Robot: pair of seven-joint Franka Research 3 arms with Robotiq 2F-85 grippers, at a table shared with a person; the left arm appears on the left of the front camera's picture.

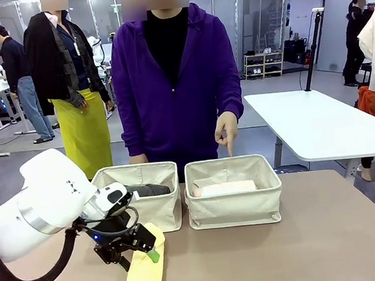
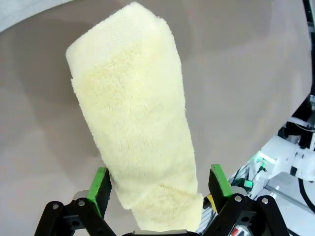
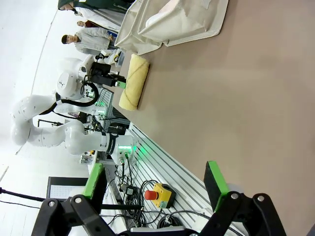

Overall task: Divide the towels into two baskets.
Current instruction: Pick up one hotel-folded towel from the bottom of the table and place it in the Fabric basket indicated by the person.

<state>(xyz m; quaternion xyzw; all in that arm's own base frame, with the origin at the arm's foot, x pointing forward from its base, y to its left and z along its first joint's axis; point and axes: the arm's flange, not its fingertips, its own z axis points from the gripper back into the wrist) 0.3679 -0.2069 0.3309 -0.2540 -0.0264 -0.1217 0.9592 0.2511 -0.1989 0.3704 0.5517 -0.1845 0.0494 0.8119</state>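
A pale yellow towel (image 1: 144, 276) lies rolled on the table at the near left, in front of the left basket (image 1: 156, 212). My left gripper (image 1: 136, 247) is open and straddles the towel's far end. In the left wrist view the yellow towel (image 2: 138, 128) runs between the green pads (image 2: 99, 184), which stand apart on either side of it. A dark grey towel (image 1: 149, 190) lies in the left basket. The right basket (image 1: 234, 209) holds a pale towel roll (image 1: 226, 188). My right gripper (image 3: 155, 179) hangs open over bare table, far from the yellow towel (image 3: 133, 81).
A person in a purple hoodie stands behind the baskets, one hand (image 1: 226, 132) pointing down into the right basket. The brown table (image 1: 314, 234) is bare to the right. A white table (image 1: 317, 126) stands beyond at the right.
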